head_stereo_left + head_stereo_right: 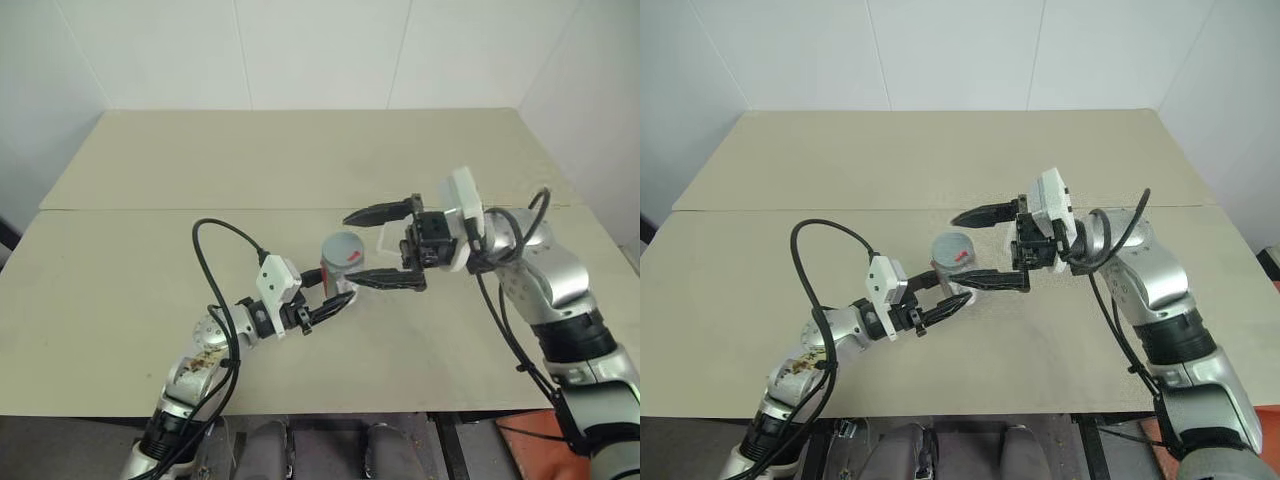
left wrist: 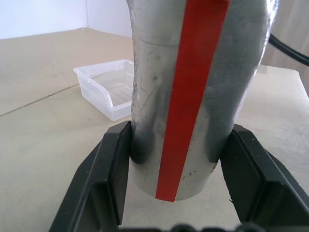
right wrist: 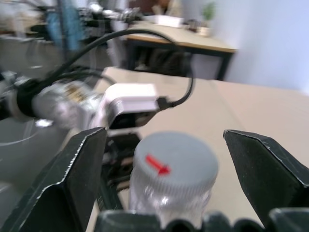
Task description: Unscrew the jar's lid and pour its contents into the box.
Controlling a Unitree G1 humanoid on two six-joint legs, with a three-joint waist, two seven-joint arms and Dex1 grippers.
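Jar (image 1: 338, 272) is held up above the worktop (image 1: 150, 250) near its middle, clamped low on its body by the left tool (image 1: 330, 303), which is closed tight on it. Lid (image 3: 175, 162) sits on the jar, its red arrow uppermost. Right tool (image 1: 385, 245) is spread wide, fingers either side of the lid, gripping nothing. Box (image 2: 108, 88) lies just beyond the jar. Recommended practice: centre the right tool on the lid, close squarely, then turn while the left tool keeps the jar fixed.
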